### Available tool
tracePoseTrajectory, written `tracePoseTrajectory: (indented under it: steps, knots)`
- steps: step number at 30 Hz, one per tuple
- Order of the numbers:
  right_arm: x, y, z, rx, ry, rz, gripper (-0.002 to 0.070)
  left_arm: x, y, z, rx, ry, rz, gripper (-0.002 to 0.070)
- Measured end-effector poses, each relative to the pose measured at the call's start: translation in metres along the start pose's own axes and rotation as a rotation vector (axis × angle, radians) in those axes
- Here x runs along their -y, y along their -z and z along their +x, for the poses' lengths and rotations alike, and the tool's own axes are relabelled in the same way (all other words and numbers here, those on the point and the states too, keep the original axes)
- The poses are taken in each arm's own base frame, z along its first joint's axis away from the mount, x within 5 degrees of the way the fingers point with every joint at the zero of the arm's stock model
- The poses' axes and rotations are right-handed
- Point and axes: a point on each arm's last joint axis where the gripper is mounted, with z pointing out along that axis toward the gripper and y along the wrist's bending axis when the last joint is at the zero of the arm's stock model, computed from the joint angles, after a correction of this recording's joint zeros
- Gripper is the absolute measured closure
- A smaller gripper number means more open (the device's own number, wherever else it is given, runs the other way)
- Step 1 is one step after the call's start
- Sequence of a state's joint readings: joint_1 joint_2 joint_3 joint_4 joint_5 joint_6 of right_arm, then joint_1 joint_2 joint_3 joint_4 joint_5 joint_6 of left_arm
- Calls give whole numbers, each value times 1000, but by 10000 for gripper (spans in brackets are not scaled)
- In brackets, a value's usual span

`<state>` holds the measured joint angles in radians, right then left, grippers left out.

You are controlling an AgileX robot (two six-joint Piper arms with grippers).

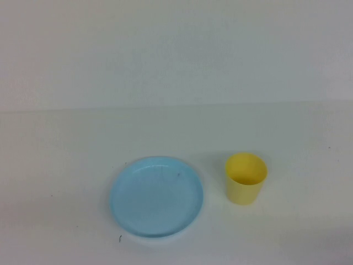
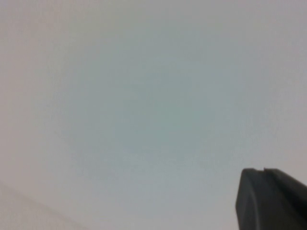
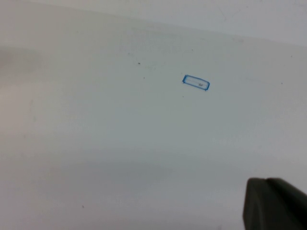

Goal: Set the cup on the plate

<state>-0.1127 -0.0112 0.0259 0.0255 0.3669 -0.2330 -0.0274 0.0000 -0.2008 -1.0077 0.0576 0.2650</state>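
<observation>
Outside the high view, both arms stay off the white surface (image 1: 66, 165). Each wrist view catches only a dark tip of its own claw at the frame's edge: the left claw (image 2: 271, 199) is closed and empty, facing a blank pale expanse; the right claw (image 3: 273, 203) is closed and empty too, above bare surface bearing a small blue-outlined rectangle mark (image 3: 196, 82). Neither claw has the cup or the plate in its view. On the surface, the yellow cup (image 1: 246, 178) stands upright just beside the light blue plate (image 1: 156, 196), to its right, apart from it. A pale wall (image 1: 176, 49) rises behind.
</observation>
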Motion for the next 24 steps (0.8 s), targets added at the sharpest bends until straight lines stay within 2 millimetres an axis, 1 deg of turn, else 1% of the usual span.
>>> tracePoseTrajectory:
  steps: [4, 7, 9, 10, 14, 16, 17, 19, 22, 24]
  knots:
    - [0, 0, 0, 0, 0, 0, 675, 31, 8, -37, 144, -214, 69, 675]
    - [0, 0, 0, 0, 0, 0, 675, 56, 17, -64, 237, -304, 116, 675]
    - [0, 0, 0, 0, 0, 0, 675, 71, 15, -78, 246, -336, 139, 675]
    - [0, 0, 0, 0, 0, 0, 675, 77, 13, -82, 228, -362, 151, 675]
    - [0, 0, 0, 0, 0, 0, 675, 103, 6, -95, 150, -565, 212, 675]
    - [0, 0, 0, 0, 0, 0, 675, 109, -6, -97, 75, -606, 228, 675]
    - [0, 0, 0, 0, 0, 0, 675, 109, -15, -96, 25, -621, 226, 675]
    - [0, 0, 0, 0, 0, 0, 675, 105, -33, -91, -63, -609, 221, 675]
    - [0, 0, 0, 0, 0, 0, 675, 95, -63, -77, -221, -604, 208, 675]
    - [0, 0, 0, 0, 0, 0, 675, 86, -83, -61, -357, -620, 197, 675]
